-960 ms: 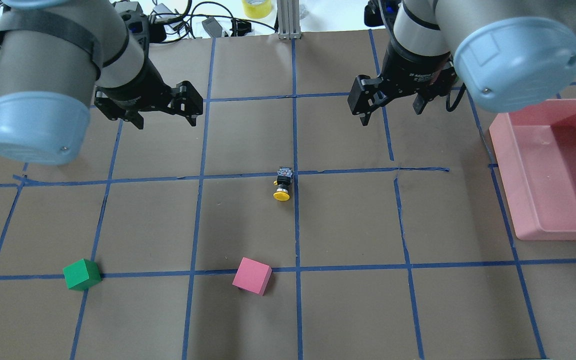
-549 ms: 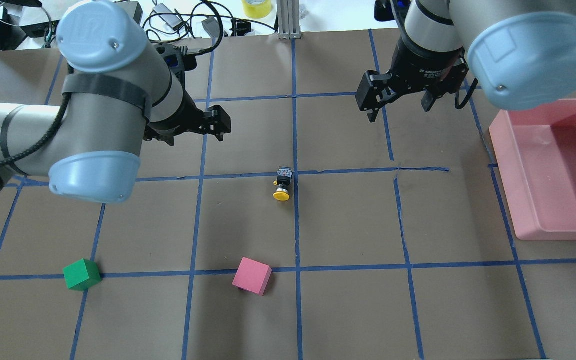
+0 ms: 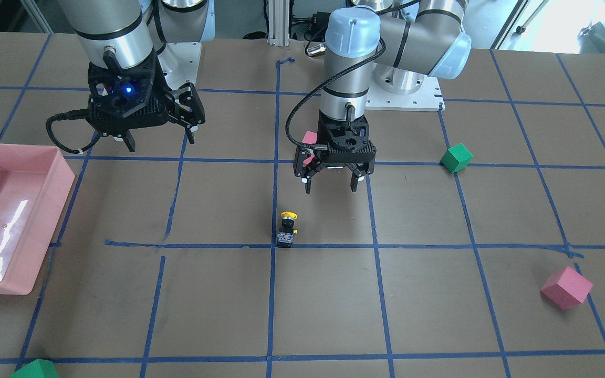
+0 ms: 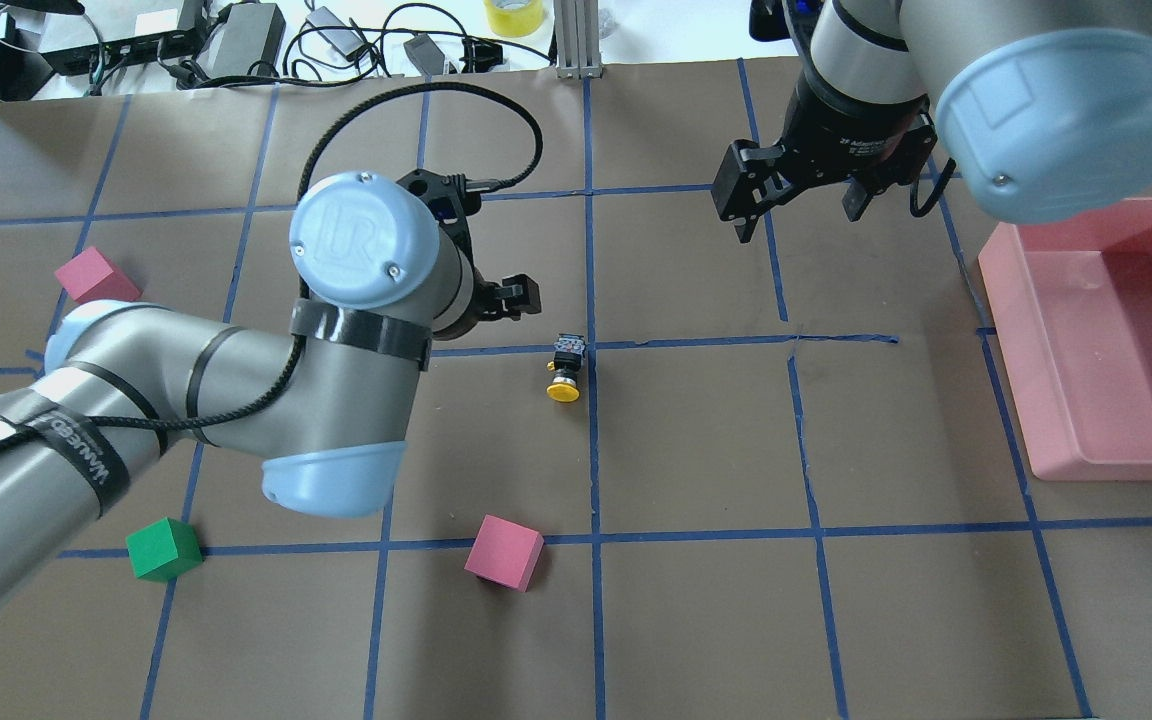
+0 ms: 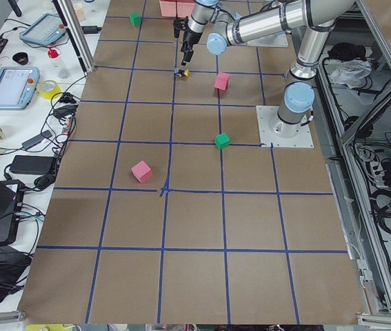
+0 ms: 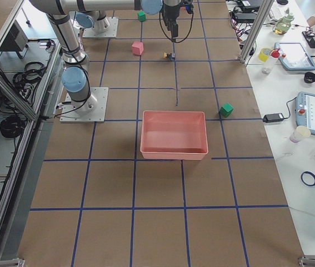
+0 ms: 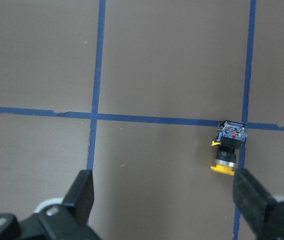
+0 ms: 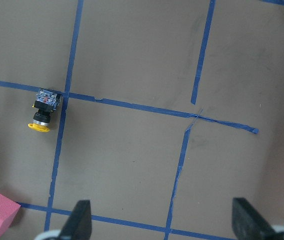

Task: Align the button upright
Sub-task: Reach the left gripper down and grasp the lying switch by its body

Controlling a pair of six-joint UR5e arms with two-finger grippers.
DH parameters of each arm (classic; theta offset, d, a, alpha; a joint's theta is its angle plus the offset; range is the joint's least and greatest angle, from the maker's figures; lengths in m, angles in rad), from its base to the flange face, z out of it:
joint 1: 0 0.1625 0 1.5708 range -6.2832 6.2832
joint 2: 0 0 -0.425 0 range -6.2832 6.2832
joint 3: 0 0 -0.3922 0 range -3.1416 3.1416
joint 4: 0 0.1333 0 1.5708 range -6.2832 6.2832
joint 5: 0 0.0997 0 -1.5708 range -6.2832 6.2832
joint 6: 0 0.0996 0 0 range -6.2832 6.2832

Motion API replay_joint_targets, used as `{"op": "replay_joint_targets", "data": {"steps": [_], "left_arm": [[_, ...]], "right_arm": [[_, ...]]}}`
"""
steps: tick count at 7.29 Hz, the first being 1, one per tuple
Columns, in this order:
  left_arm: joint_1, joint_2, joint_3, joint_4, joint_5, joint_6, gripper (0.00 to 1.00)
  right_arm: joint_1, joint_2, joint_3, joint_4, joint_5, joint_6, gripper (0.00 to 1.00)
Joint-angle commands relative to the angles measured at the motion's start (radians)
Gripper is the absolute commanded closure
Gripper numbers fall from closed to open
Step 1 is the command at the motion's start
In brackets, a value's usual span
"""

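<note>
The button (image 4: 564, 368) lies on its side on the brown table beside a blue tape crossing, its yellow cap toward the robot. It also shows in the front view (image 3: 287, 229), the left wrist view (image 7: 227, 152) and the right wrist view (image 8: 42, 114). My left gripper (image 3: 331, 188) is open and empty, hovering just short of the button on the robot's side and slightly to its left; its fingers (image 7: 84, 192) frame the table. My right gripper (image 4: 796, 215) is open and empty, well off to the button's far right.
A pink tray (image 4: 1008, 290) stands at the right edge. A pink cube (image 4: 504, 552) and a green cube (image 4: 164, 549) sit near the robot. Another pink cube (image 4: 94, 276) lies at the left. Cables and gear lie beyond the far edge.
My left arm has swung in toward the table's middle, bringing its gripper close to the button. The right gripper shifted slightly, then stayed. The button has not moved.
</note>
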Motion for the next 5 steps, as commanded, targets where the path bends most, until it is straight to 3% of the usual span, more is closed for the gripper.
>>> {"op": "replay_joint_targets", "data": {"steps": [1,5], "left_arm": [[-0.043,-0.060,-0.094,0.241,0.028,-0.024,0.03],[-0.136,-0.254,-0.128,0.534,0.091,-0.096,0.03]], "right_arm": [[-0.001,0.000,0.001,0.000,0.002,-0.002,0.00],[-0.002,0.001,0.001,-0.002,-0.007,-0.008,0.00]]}}
